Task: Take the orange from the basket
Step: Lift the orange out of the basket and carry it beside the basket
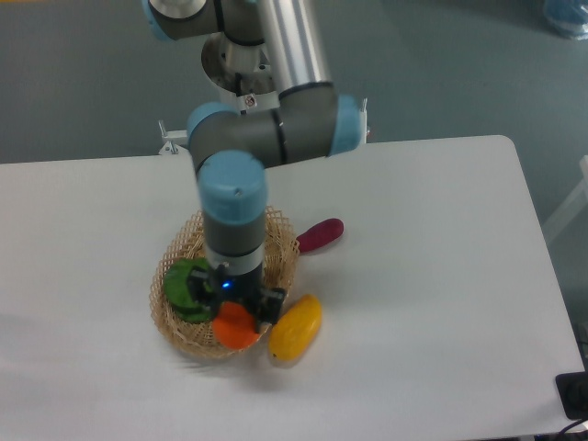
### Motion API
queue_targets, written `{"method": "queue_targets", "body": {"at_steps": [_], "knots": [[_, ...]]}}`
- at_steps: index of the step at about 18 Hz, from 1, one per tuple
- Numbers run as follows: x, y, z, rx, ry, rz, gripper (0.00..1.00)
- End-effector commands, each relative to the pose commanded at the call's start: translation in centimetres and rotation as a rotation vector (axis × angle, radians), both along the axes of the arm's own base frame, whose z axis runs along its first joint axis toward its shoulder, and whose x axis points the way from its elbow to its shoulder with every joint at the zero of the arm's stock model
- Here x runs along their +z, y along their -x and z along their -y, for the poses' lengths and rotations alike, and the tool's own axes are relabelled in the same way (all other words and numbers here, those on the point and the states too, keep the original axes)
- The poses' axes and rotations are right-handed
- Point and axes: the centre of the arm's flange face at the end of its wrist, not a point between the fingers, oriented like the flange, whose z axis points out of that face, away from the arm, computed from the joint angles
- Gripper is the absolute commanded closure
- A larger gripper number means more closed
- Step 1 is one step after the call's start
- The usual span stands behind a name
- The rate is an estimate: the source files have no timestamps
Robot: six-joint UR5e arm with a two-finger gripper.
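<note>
The gripper (237,310) points straight down from the arm (276,138), whose wrist hangs vertically over the basket's right side, and it is closed on the orange (236,326), held at the basket's front-right rim. The white desk (423,276) carries the wicker basket (179,326), with a green vegetable (188,285) inside. A yellow fruit (296,328) lies just beside the basket; a dark red one (320,235) sits behind.

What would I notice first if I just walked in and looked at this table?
The big grey and blue arm reaching down over the basket, its gripper around the orange at the basket's front right edge. Next, the yellow fruit just right of the basket, and the dark red one behind it.
</note>
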Motion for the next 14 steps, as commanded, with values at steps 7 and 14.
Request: {"method": "queue_targets", "body": {"at_steps": [7, 14], "knots": [[4.7, 10.9, 7.5, -0.154, 0.058, -0.059, 0.37], [5.8, 19.7, 17.1, -0.284, 0.102, -0.106, 0.37]]}}
